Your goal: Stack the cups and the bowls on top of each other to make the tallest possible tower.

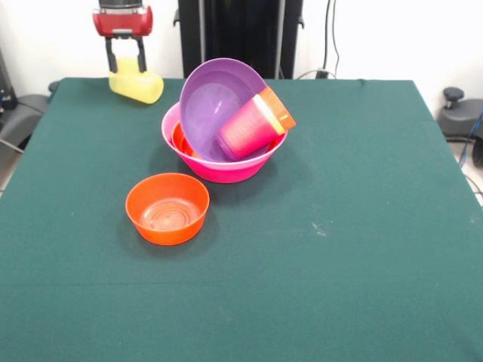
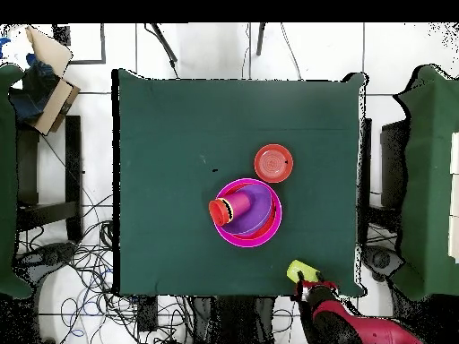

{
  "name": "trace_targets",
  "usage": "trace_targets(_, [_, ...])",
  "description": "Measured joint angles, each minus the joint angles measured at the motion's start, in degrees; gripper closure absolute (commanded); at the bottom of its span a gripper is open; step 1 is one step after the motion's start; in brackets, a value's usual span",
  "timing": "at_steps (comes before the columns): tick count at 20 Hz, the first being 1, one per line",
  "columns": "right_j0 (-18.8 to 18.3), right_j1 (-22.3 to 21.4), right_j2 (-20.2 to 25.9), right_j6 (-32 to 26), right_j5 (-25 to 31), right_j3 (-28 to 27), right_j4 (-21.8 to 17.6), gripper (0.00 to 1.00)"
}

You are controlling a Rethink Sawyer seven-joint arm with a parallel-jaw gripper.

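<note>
My gripper [image 1: 126, 68] is at the table's far left corner in the front view, shut on a yellow cup [image 1: 139, 87] that hangs tilted just above the cloth. Both also show in the overhead view, gripper [image 2: 314, 285] and cup [image 2: 300, 270]. The tower [image 1: 226, 128] has the big pink bowl [image 1: 226, 170] as its base, with an orange bowl [image 1: 179, 139] inside it and the purple bowl [image 1: 215, 98] tipped up on edge. A nested magenta, yellow and orange bunch [image 1: 253, 124] lies on its side against the purple bowl. A separate orange bowl [image 1: 167, 207] stands upright in front.
The green cloth table [image 1: 339, 264] ends close behind the gripper, and its left edge is near. The black pedestal [image 1: 238, 34] stands behind the tower. In the overhead view, cables [image 2: 81, 269] lie on the floor and a cardboard box [image 2: 49, 76] sits off the table.
</note>
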Motion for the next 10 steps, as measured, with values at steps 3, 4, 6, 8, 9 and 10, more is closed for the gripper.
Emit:
trace_targets(3, [1.12,0.93,-1.61,0.00,-1.78,0.01,0.01,0.00])
trace_targets(4, [1.32,1.01,-1.95,0.00,-2.36,0.01,0.04,0.00])
trace_targets(6, [1.78,1.27,-2.76,0.00,-4.08,0.01,0.05,0.00])
trace_targets(8, [2.06,1.55,-3.34,0.00,-5.11,0.01,0.06,0.00])
trace_targets(9, [2.16,1.65,-3.65,0.00,-5.49,0.01,0.05,0.00])
trace_targets(10, [2.18,1.70,-3.89,0.00,-5.75,0.01,0.05,0.00])
